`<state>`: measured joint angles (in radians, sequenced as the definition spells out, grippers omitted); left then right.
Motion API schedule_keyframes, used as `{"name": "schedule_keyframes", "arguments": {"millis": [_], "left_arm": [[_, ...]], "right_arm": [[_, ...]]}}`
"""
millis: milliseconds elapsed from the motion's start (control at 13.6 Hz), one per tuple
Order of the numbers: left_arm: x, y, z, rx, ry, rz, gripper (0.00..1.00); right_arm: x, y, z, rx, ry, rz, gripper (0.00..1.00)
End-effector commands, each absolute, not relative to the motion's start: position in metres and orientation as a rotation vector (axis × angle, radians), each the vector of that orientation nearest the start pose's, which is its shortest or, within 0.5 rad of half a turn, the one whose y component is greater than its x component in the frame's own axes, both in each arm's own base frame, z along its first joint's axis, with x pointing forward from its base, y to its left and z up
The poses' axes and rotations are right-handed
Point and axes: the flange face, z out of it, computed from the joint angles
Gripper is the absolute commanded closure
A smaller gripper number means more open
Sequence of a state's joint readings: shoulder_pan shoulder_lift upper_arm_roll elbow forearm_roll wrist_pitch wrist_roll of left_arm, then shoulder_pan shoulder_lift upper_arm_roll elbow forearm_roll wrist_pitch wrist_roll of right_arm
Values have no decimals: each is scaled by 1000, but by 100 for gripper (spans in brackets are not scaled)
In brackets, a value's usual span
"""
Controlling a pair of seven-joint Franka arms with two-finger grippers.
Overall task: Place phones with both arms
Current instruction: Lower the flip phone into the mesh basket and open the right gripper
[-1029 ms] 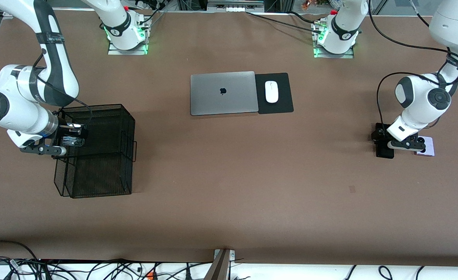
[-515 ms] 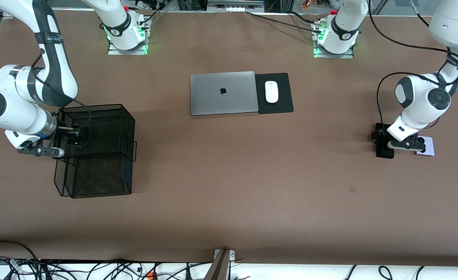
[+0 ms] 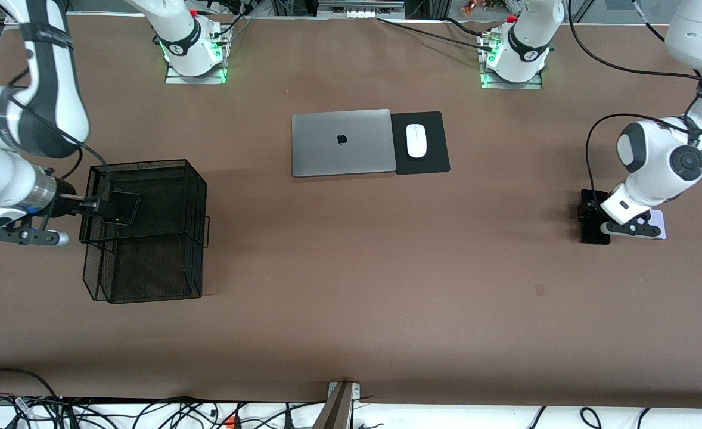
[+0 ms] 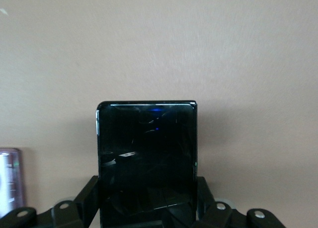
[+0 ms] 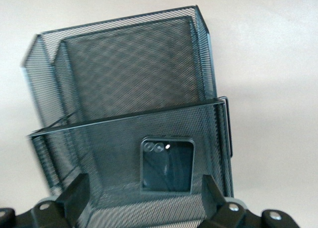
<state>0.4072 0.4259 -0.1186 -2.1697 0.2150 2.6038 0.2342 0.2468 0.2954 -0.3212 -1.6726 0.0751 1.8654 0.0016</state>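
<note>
The square black folded phone (image 3: 121, 208) lies in the upper tier of the black mesh basket (image 3: 148, 268); it also shows in the right wrist view (image 5: 167, 166). My right gripper (image 3: 92, 205) is open and empty at the basket's edge toward the right arm's end, its fingers (image 5: 74, 193) wide apart. My left gripper (image 3: 592, 215) is shut on the longer black slab phone (image 3: 595, 232), whose glossy face fills the left wrist view (image 4: 146, 153) between the fingers (image 4: 87, 198). The lavender phone (image 3: 656, 225) lies on the table beside it, partly hidden by the left arm, and shows at the edge of the left wrist view (image 4: 10, 181).
A closed silver laptop (image 3: 342, 142) and a white mouse (image 3: 416, 140) on a black pad (image 3: 434, 158) sit mid-table near the bases. The two-tier mesh basket (image 5: 124, 64) stands toward the right arm's end. Brown tabletop (image 3: 357, 268) spreads between the two arms.
My right gripper let go of the folded phone into the basket's upper tier and drew back toward the right arm's end. My left gripper and the slab rose slightly.
</note>
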Motion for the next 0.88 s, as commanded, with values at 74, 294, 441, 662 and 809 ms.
{"name": "schedule_keyframes", "arguments": {"millis": [74, 294, 441, 662, 809], "left_arm": [[551, 155, 226, -3067, 170, 29, 86], [555, 144, 227, -3075, 142, 19, 88], [575, 123, 234, -3082, 112, -26, 89], [619, 69, 251, -3079, 124, -16, 89], [638, 27, 266, -3075, 94, 0, 89]], "right_arm": [[657, -9, 471, -3133, 142, 229, 1], [669, 6, 494, -3098, 261, 279, 1], [674, 17, 502, -3069, 359, 303, 1], [673, 21, 508, -3022, 408, 303, 1], [673, 23, 510, -3027, 396, 296, 1]]}}
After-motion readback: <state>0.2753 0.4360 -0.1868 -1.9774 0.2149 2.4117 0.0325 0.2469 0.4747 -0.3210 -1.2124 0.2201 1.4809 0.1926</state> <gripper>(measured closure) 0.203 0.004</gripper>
